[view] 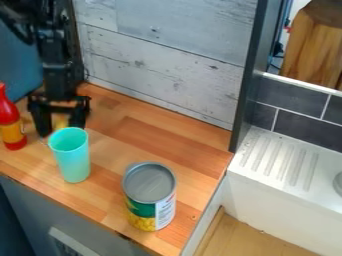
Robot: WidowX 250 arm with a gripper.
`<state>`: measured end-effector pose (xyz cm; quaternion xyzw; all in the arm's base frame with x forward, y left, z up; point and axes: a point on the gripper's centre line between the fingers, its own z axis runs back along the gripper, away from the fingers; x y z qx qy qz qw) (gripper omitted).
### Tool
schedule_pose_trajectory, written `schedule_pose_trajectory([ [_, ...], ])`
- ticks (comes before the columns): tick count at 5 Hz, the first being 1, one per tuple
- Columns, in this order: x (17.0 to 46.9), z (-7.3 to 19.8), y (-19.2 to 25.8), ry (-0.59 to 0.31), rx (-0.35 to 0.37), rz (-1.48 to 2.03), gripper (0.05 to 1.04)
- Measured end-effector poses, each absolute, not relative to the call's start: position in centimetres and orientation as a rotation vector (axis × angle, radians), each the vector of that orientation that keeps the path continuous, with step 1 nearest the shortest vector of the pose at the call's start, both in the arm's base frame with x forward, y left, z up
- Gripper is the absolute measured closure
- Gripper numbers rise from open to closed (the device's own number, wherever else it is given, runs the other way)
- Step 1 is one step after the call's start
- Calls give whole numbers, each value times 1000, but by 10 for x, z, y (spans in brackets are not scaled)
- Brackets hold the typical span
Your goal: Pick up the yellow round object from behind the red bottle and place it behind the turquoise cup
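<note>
**Open gripper between a red bottle and a turquoise cup**

The black gripper (pixel 60 127) hangs low over the wooden counter (pixel 157 132), at the left part of the view. Its two fingers are spread apart, and a small yellow thing (pixel 61 121) shows between them; I cannot tell whether they touch it. The turquoise cup (pixel 72 160) stands upright, with its mouth up, just in front of the gripper, and it partly covers the yellow thing from the camera. The red bottle (pixel 9 117) stands upright near the gripper, on the side of the view's left edge. So the gripper has one object beside it and another one before it.

Nearer to the camera, apart from the cup, a large can (pixel 150 197) stands upright close to the counter's front edge. Its label is green, with a picture of yellow kernels and a white panel of small print. The bottle carries a yellow label. Behind the counter is a wall of pale, worn planks (pixel 167 62). To the right, past a dark post (pixel 250 80), are a white ridged drainboard (pixel 280 160) and dark tiles (pixel 304 127).
</note>
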<state>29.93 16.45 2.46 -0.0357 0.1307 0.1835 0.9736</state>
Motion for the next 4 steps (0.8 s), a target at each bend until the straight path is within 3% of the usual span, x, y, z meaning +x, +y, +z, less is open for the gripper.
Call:
schedule_pose_trajectory([
  [1,328,79,174,81,-46,380,77],
  [2,349,121,172,-28,-28,332,83],
  [3,361,162,128,-157,-47,146,83],
  [4,340,172,92,-148,-87,24,83],
])
